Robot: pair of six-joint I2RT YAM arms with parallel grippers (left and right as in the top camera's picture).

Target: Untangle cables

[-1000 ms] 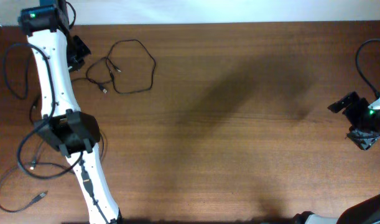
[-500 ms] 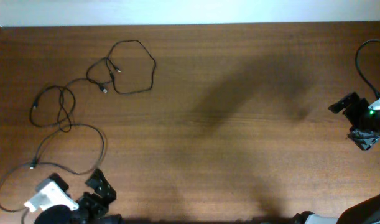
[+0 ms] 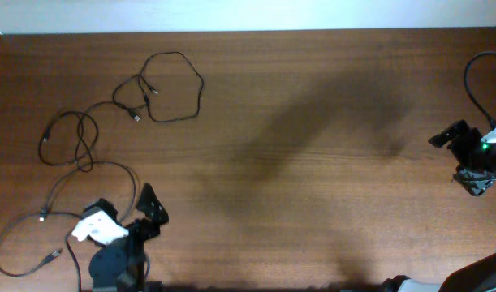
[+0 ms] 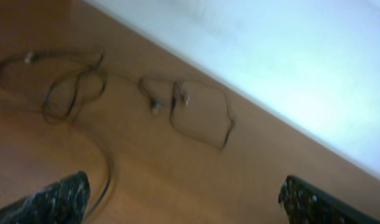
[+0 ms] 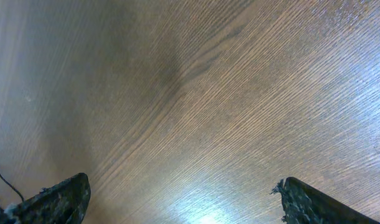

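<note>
- Two grippers are counted: the left gripper (image 3: pixel 126 212) at the near left edge of the table (image 3: pixel 312 203) and the right gripper (image 3: pixel 463 160) at the far right edge.
- The cables (image 3: pixel 109 122) are laid on the table's left side, as loops and strands of thin black cord.
- One wide loop is seen toward the rear, a small knot of crossed loops left of it, and a long strand is trailed toward the near edge beside the left gripper.
- At least four small plug ends are made out from overhead; the number of separate cords cannot be told.
- Left gripper (image 4: pixel 186 202): jaws are spread wide, nothing is held, and table and cables are seen between them.
- Right gripper (image 5: pixel 186 202): jaws are likewise spread wide, nothing is held, and only wood grain is seen between.
- In the left wrist view the cables (image 4: pixel 177 106) are shown ahead of the fingers, blurred, with the white wall (image 4: pixel 289 56) behind them.
- In the right wrist view the task cables are not shown.
- Only from overhead is one thicker arm cable (image 3: pixel 472 73) seen looped above the right arm, plus one green light (image 3: pixel 483 146) on that arm.
</note>
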